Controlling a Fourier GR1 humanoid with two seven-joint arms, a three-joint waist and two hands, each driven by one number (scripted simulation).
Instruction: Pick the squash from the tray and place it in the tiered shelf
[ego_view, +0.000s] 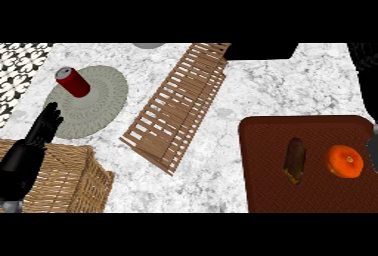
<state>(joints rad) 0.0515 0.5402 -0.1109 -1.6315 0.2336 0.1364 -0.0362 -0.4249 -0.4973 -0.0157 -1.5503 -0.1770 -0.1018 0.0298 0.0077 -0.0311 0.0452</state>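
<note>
Squash (295, 161) lies mid-tray (258, 200) beside an orange (345, 161), while my left hand (33, 145) rests open, holding nothing, at the worktop's left edge.

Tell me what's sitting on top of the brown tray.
On the tray lie a dark elongated squash and an orange round fruit. The right edge is cut off.

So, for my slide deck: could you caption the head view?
Squash and orange on the brown tray, slatted wooden shelf alongside; left hand open.

A kitchen: marble counter (295, 90), patterned tile floor (18, 70), wicker basket (63, 182).
</note>
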